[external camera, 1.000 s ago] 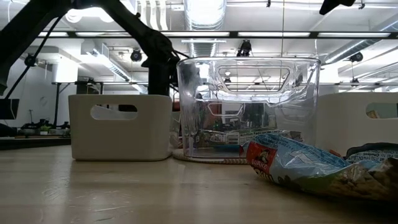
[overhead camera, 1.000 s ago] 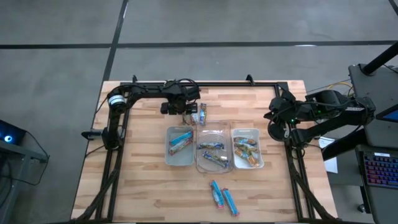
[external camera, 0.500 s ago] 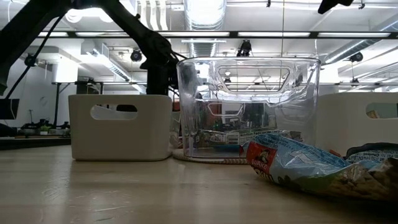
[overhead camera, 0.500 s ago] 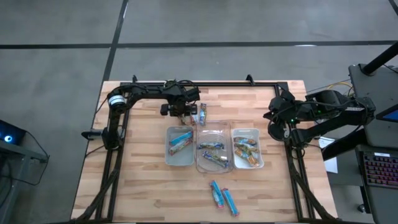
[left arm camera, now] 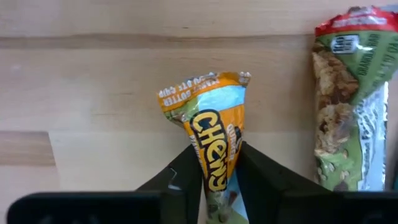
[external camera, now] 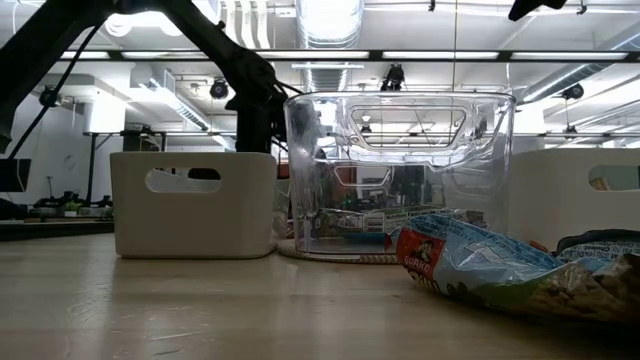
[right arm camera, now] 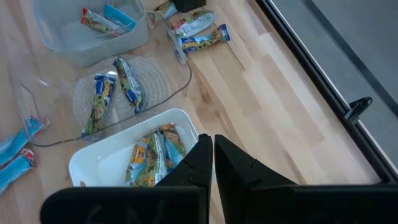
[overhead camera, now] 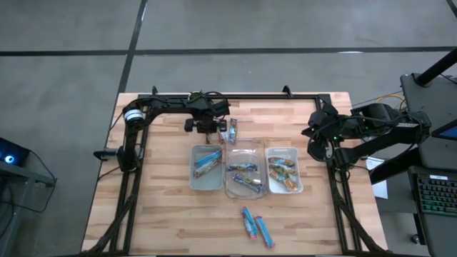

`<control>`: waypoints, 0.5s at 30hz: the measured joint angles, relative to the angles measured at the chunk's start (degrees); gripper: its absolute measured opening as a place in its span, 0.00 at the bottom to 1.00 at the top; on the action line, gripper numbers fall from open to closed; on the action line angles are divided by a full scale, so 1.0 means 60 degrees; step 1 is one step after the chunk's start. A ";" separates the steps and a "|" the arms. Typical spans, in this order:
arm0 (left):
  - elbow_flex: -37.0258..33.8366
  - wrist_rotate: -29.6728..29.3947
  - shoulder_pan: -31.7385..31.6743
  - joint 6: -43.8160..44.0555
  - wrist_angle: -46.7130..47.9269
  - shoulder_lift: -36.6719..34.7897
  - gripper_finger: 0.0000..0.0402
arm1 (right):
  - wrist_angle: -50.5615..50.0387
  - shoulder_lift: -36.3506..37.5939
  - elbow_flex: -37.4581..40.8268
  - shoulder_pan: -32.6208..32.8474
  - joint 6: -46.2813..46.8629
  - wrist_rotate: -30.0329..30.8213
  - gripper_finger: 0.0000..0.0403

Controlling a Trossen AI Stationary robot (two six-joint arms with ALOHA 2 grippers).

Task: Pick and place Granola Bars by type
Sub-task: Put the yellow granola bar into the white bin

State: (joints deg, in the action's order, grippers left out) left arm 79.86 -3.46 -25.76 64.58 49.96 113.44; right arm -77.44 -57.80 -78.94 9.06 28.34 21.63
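An orange-wrapped granola bar (left arm camera: 208,121) lies on the wood at the table's far side, with my left gripper (left arm camera: 217,180) shut on it, pointing straight down (overhead camera: 212,130). A green-tan bar (left arm camera: 351,99) lies flat beside it. Toward the near edge stand three trays, each with bars in it: a white one (overhead camera: 194,178), a clear one (overhead camera: 230,187) and a white one (overhead camera: 298,178). Two blue bars (overhead camera: 255,225) lie flat near the front edge. My right gripper (right arm camera: 208,152) hangs shut and empty above the table's right side. My left gripper pinches the orange bar around its middle (left arm camera: 214,168) between its two fingers, from above, pointing down. The wrapper is squeezed narrow between the fingers (left arm camera: 186,177) and fans out wider beyond them. The bar lies on the wood.
A black frame rail (overhead camera: 250,96) runs along the table's far edge, close behind my left gripper. In the low view the clear tray (external camera: 400,175) and a white tray (external camera: 195,205) stand in front of my left arm. Bare wood lies left of the trays.
My left gripper has stayed in place over the orange bar and its fingers have drawn together on it. The bars and trays lie as before.
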 joint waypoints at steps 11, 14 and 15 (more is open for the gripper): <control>0.0551 0.0076 0.0004 -0.0829 0.0363 -0.0039 0.18 | 0.0017 -0.0004 -0.0003 0.0000 -0.0007 0.0157 0.02; 0.0876 0.0080 0.0004 -0.1116 0.0674 -0.0039 0.18 | 0.0017 -0.0004 -0.0003 0.0000 -0.0013 0.0159 0.02; 0.0966 0.0080 0.0004 -0.1211 0.0782 -0.0039 0.18 | 0.0019 -0.0004 -0.0003 0.0000 -0.0038 0.0166 0.02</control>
State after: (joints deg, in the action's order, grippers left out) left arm 85.66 -2.99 -25.74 57.32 54.66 113.21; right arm -77.33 -57.82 -78.96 9.06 28.11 22.62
